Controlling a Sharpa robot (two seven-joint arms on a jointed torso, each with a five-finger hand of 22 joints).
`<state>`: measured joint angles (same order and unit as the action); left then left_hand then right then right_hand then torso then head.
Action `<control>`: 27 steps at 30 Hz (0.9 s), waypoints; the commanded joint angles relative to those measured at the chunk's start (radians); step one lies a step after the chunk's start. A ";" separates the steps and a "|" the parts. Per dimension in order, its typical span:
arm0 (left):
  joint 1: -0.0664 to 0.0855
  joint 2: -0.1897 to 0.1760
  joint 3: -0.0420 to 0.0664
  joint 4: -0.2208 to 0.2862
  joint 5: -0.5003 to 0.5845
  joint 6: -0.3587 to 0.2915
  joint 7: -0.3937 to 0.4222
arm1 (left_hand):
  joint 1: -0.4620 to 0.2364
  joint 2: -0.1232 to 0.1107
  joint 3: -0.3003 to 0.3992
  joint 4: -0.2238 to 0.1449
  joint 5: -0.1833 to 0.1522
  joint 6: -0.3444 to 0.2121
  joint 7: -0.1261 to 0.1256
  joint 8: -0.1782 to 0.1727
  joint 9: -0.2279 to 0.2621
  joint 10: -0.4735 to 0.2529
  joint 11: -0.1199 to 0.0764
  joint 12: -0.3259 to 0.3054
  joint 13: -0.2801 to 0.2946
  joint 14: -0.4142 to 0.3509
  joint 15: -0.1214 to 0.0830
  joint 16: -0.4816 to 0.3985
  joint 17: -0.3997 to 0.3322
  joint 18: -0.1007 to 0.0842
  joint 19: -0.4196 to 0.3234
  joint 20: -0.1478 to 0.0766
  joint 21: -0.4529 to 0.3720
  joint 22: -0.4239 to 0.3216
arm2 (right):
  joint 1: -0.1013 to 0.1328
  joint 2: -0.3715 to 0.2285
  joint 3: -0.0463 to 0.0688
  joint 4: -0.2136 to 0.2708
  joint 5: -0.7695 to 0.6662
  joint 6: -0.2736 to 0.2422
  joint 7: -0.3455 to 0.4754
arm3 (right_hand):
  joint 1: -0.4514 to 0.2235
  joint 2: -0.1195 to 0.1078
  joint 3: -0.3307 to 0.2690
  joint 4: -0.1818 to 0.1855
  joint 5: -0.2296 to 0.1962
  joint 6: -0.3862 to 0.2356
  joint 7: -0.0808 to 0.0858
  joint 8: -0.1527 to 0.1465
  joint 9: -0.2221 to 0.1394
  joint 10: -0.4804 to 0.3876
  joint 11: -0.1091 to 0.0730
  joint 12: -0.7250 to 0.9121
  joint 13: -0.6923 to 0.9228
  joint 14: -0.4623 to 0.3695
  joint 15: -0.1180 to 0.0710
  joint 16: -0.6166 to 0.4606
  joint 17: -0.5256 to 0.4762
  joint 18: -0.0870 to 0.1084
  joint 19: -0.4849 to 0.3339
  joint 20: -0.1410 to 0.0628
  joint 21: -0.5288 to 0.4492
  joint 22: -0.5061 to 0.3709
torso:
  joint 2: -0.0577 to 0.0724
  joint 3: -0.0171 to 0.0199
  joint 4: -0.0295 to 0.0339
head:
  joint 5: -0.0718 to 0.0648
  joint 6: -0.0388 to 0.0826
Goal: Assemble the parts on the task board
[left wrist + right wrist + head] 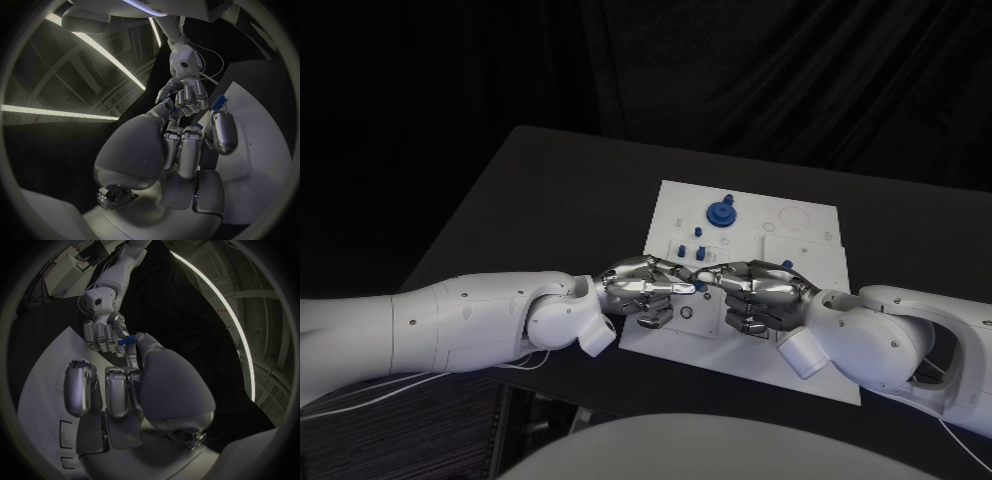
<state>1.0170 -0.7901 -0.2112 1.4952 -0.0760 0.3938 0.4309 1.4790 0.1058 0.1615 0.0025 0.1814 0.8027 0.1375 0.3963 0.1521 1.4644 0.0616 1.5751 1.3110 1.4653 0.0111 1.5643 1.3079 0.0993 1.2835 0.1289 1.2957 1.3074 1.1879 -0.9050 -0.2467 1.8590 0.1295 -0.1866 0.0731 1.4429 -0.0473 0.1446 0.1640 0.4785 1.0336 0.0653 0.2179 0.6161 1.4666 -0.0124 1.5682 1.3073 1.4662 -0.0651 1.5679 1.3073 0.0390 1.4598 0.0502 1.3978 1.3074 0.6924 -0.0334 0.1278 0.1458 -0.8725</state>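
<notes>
Head view showed the task board (808, 232), a flat white rectangular plate, lying in the middle of the black counter (560, 200), lined up with its edges. Its matte surface carried shallow outlined recesses, round and rectangular. A dark blue round part (721, 211), shaped like a knob on a wider disc, stood upright near the board's far edge, with a tiny blue piece (728, 196) just beyond it. A few small blue pieces (689, 237) sat nearer the board's middle.

Both silver, glossy, segmented hands met above the board's near half. The left robot hand (643, 287) and the right robot hand (751, 292) had fingers curled in, fingertips touching or almost touching each other. In the right wrist view a small blue part (127, 340) sat between the two hands' fingertips; the left wrist view showed the same piece (217, 103) beside the right hand's fingers. Which hand actually pinched it could not be told.
</notes>
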 commanded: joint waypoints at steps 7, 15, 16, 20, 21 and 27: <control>-0.002 0.004 0.001 -0.003 0.005 0.026 0.007 | 0.014 -0.002 -0.006 -0.002 0.013 0.002 0.006 -0.026 -0.004 0.106 0.009 -0.004 0.260 0.106 0.010 0.006 0.263 -0.014 0.001 0.003 -0.001 0.121 | 0.000 -0.001 0.000 -0.003 0.003 0.015 -0.008 | 0.003 0.010 -0.010 0.001 -0.008 -0.004 -0.002 0.008 -0.001 0.104 0.007 0.003 0.263 0.105 0.006 0.003 0.263 0.006 -0.001 0.003 -0.003 0.203 | 0.000 0.0005 -0.0002 | 0.000 0.000; -0.002 0.006 0.001 -0.004 0.005 0.021 0.011 | 0.017 0.003 -0.005 -0.005 0.017 0.026 0.005 -0.031 0.001 0.106 0.008 -0.004 0.260 0.106 0.010 0.006 0.263 -0.014 0.000 0.005 -0.003 0.121 | 0.000 -0.001 0.000 -0.005 0.003 0.019 -0.016 | 0.008 0.016 -0.024 0.004 -0.021 -0.007 -0.002 0.012 -0.004 0.104 0.007 0.003 0.263 0.105 0.006 0.003 0.263 0.006 -0.002 0.003 -0.004 0.203 | 0.000 0.0003 -0.0007 | 0.000 0.000; -0.002 0.006 0.001 -0.004 0.005 0.017 0.012 | 0.018 0.005 -0.006 -0.006 0.018 0.036 0.003 -0.031 0.004 0.106 0.007 -0.004 0.260 0.106 0.010 0.006 0.263 -0.014 0.000 0.005 -0.003 0.121 | 0.000 -0.001 0.000 -0.005 0.003 0.020 -0.018 | 0.008 0.016 -0.024 0.004 -0.021 -0.007 -0.002 0.012 -0.004 0.104 0.007 0.003 0.263 0.105 0.006 0.003 0.263 0.006 -0.002 0.003 -0.004 0.203 | 0.000 0.0003 -0.0003 | 0.000 0.000; -0.002 0.007 0.001 -0.005 0.005 0.008 0.015 | 0.021 0.009 -0.008 -0.010 0.020 0.069 -0.002 -0.025 0.017 0.106 0.004 -0.004 0.260 0.106 0.008 0.006 0.263 -0.014 0.000 0.003 -0.003 0.122 | 0.000 -0.001 0.000 -0.005 0.003 0.021 -0.022 | 0.009 0.018 -0.028 0.005 -0.024 -0.008 -0.002 0.013 -0.005 0.104 0.008 0.003 0.263 0.105 0.006 0.003 0.263 0.006 -0.002 0.004 -0.004 0.203 | 0.000 0.0002 -0.0002 | -0.001 0.000; -0.003 0.007 0.001 -0.005 0.005 0.006 0.016 | 0.022 0.011 -0.010 -0.012 0.021 0.083 -0.005 -0.021 0.024 0.106 0.003 -0.004 0.260 0.106 0.007 0.006 0.263 -0.014 0.001 0.002 -0.003 0.122 | 0.000 -0.001 0.000 -0.005 0.003 0.021 -0.023 | 0.009 0.018 -0.028 0.005 -0.024 -0.008 -0.002 0.013 -0.005 0.104 0.008 0.003 0.263 0.105 0.006 0.003 0.263 0.006 -0.002 0.004 -0.004 0.203 | 0.000 0.0002 -0.0001 | -0.001 0.000; -0.003 0.008 0.001 -0.004 0.005 -0.005 0.015 | 0.027 0.014 -0.012 -0.019 0.031 0.108 -0.007 -0.013 0.044 0.106 0.001 -0.004 0.260 0.106 0.004 0.006 0.263 -0.015 0.006 0.000 0.002 0.125 | 0.000 0.000 0.000 -0.005 0.003 0.023 -0.027 | 0.013 0.022 -0.034 0.006 -0.031 -0.010 -0.002 0.015 -0.007 0.104 0.007 0.003 0.263 0.105 0.006 0.003 0.263 0.006 -0.002 0.004 -0.004 0.203 | 0.000 -0.0003 -0.0005 | 0.001 0.000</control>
<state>1.0159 -0.7850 -0.2114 1.4885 -0.0760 0.3956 0.4314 1.4908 0.1070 0.1493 -0.0098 0.2053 0.9034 0.1305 0.3757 0.1890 1.4631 0.0699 1.5774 1.3109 1.4672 0.0164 1.5643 1.3077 0.0993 1.2834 0.1289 1.2957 1.3074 1.1879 -0.9050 -0.2464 1.8529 0.1296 -0.1786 0.0676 1.4534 -0.0366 0.1157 0.1710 0.4522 1.0246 0.0673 0.2274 0.6098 1.4665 -0.0124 1.5682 1.3073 1.4662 -0.0651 1.5679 1.3073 0.0389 1.4598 0.0502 1.3978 1.3073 0.6925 -0.0331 0.1273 0.1457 -0.8725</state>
